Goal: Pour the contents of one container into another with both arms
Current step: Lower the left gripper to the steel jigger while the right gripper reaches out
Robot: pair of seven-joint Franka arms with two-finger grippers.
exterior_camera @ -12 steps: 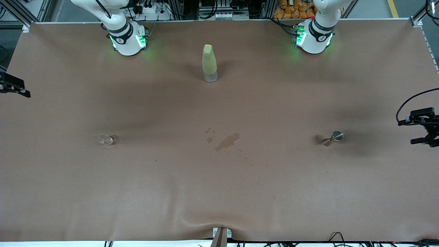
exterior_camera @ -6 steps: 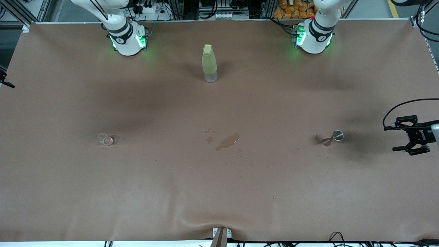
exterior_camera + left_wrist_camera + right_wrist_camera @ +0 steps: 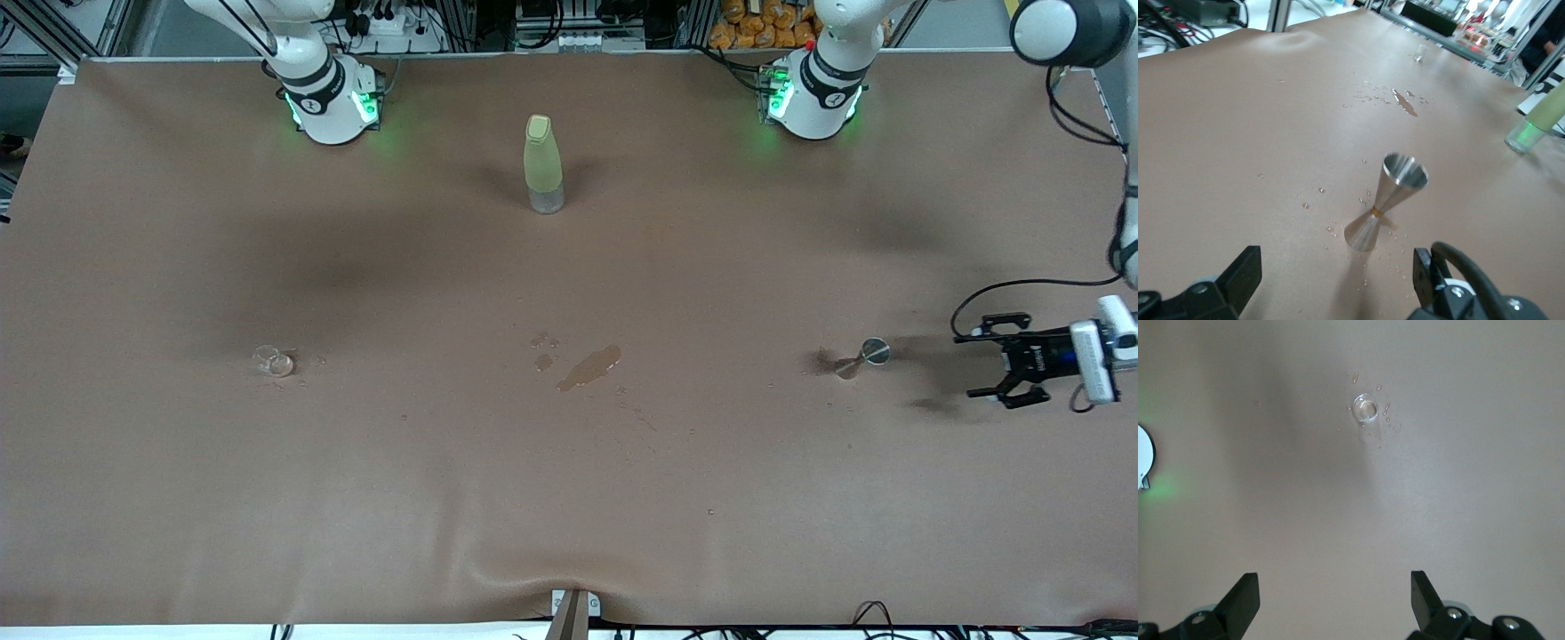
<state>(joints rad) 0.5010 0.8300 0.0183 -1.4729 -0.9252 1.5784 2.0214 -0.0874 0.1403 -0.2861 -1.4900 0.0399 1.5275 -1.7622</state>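
The brown cloth-covered surface [image 3: 569, 462] carries three vessels. The tiny clear glass-like cup with a small spout [image 3: 272, 361] stands toward the right arm's end of the surface, with a few droplets scattered around it. The tiny shiny silver metal hourglass-shaped cup [image 3: 864, 356] stands upright toward the left arm's end, with a small wet patch and droplets at its foot. The tall yellow-green bottle [image 3: 543, 164] stands upright between the two arm bases, farther from the front camera than both cups. A brown spill stain [image 3: 589, 367] lies on the surface between the two cups, well apart from each.

The left claw [image 3: 981, 366] is low over the surface at the left arm's end, a short way off from the silver cup and pointed toward it. Its jaws are released and spread wide, and it grasps nothing. In the left wrist view the silver cup [image 3: 1386, 201] stands ahead of the gap between the two black fingertips [image 3: 1245, 270], not touching either.

The right claw [image 3: 1331, 593] does not appear in the front view. In the right wrist view its jaws are released and empty, and it is high above the surface, with the clear cup [image 3: 1365, 407] seen from above, well apart from the fingertips.
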